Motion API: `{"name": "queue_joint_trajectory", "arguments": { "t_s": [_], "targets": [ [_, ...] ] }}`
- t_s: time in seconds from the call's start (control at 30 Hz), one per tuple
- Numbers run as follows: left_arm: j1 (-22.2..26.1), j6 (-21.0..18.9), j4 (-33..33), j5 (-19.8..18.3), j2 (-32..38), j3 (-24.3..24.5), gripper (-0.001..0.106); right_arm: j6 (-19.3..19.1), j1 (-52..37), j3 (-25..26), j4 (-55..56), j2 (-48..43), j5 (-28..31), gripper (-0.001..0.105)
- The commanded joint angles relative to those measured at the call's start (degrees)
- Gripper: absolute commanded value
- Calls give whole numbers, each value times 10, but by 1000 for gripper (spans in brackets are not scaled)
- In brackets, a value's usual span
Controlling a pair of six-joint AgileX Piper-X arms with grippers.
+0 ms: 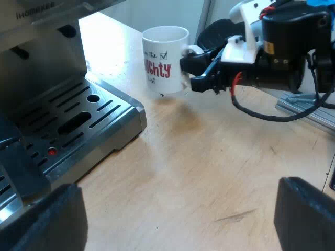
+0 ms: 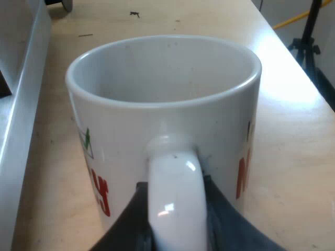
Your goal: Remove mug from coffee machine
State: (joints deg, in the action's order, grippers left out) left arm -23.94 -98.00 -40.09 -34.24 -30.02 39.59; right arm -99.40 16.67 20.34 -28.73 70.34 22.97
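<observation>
Our right gripper (image 1: 201,76) is clenched on the handle (image 2: 175,198) of the white ceramic mug with red lettering (image 1: 165,57), a finger on each side so it can't swing. The mug is clear of the slotted steel drip tray (image 1: 78,123), at the wooden tabletop (image 1: 220,172) just beside it. Our left gripper (image 1: 175,225) is spread wide and idle.

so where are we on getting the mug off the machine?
Done: the mug is off the drip tray, over the wooden table beside the espresso machine. In hand: the right gripper is shut on the mug's handle. Left: set it down and release; I can't tell whether the mug touches the table yet. The left gripper is open, holding nothing.
</observation>
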Motion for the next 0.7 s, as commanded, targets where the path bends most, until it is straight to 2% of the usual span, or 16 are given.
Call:
{"name": "queue_joint_trajectory", "arguments": {
  "t_s": [0.03, 0.2, 0.5, 0.7],
  "targets": [
    [-2, -3, 5, -7, 0, 2, 87, -14, -2, 8, -80, 21, -15, 0],
    [-2, -3, 5, -7, 0, -6, 87, -32, -5, 8, -157, 79, -21, 0],
    [-2, -3, 5, -7, 0, -43, 87, -32, -5, 8, -208, 146, -21, 0],
    [-2, -3, 5, -7, 0, -44, 87, -34, -5, 8, -204, 160, -22, 0]
  ]
}}
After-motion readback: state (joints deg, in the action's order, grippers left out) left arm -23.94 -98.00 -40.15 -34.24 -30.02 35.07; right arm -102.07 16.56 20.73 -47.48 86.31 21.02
